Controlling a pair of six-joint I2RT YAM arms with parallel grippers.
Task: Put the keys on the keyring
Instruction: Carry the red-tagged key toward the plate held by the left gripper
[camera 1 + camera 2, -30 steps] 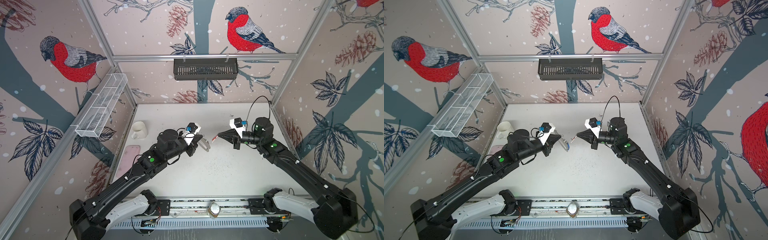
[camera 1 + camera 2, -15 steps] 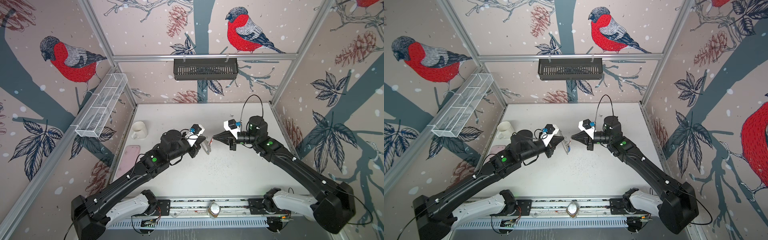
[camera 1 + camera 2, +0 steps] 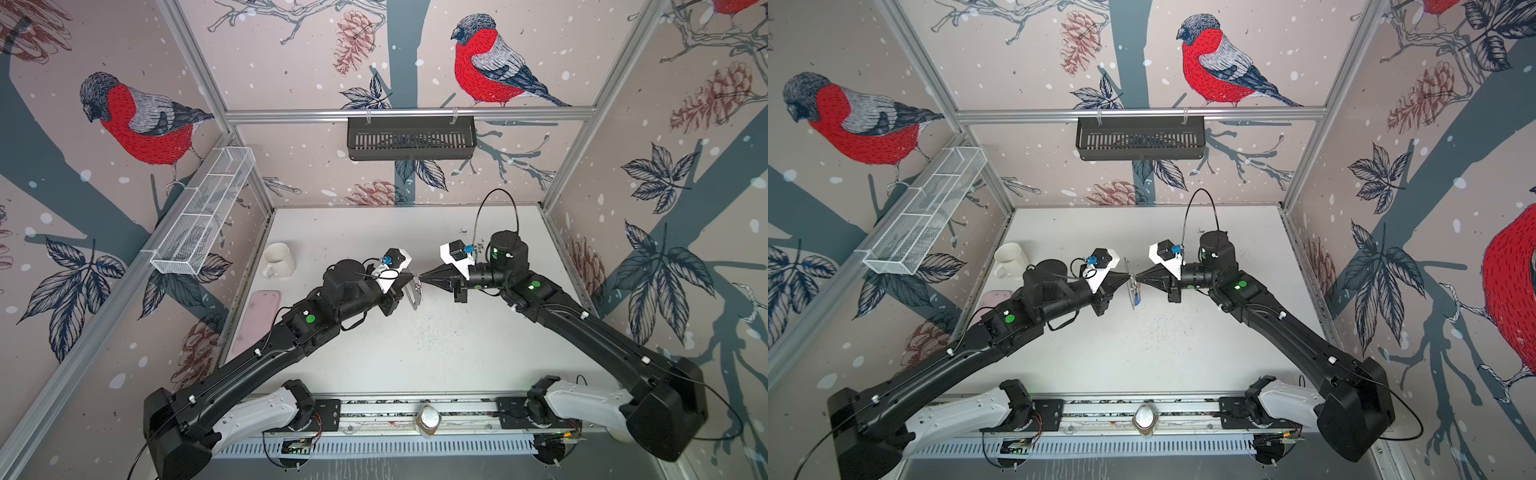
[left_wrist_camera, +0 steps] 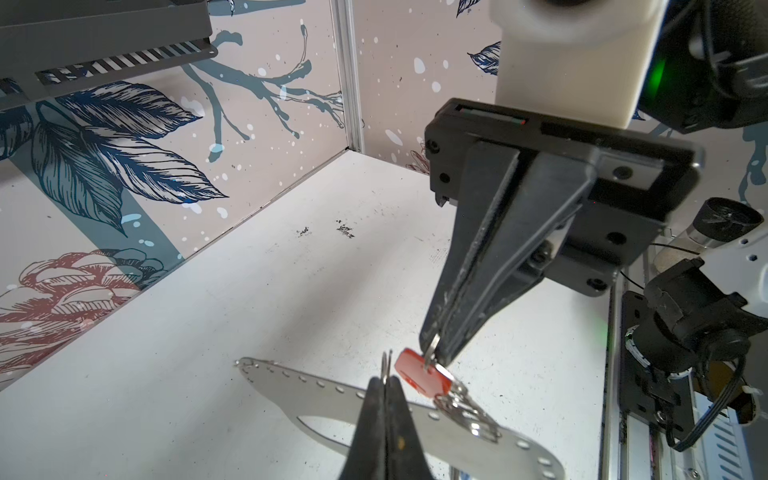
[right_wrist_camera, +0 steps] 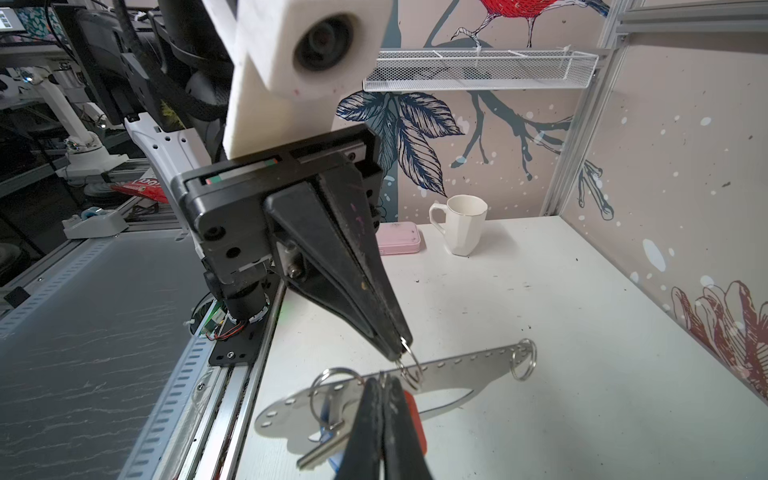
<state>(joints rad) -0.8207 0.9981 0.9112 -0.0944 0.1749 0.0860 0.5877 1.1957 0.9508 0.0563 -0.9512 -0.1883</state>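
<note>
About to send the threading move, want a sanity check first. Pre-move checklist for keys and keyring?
1. Left gripper shut on a split ring of the keyring: ok.
2. Right gripper shut on the ring of the keys, beside the red tag: ok.
3. Keyring held off the table, shadow beneath: ok.
4. Held ring lined up with a keyring hole: cannot tell.
5. Mug and pink case away from both grippers: ok.
</note>
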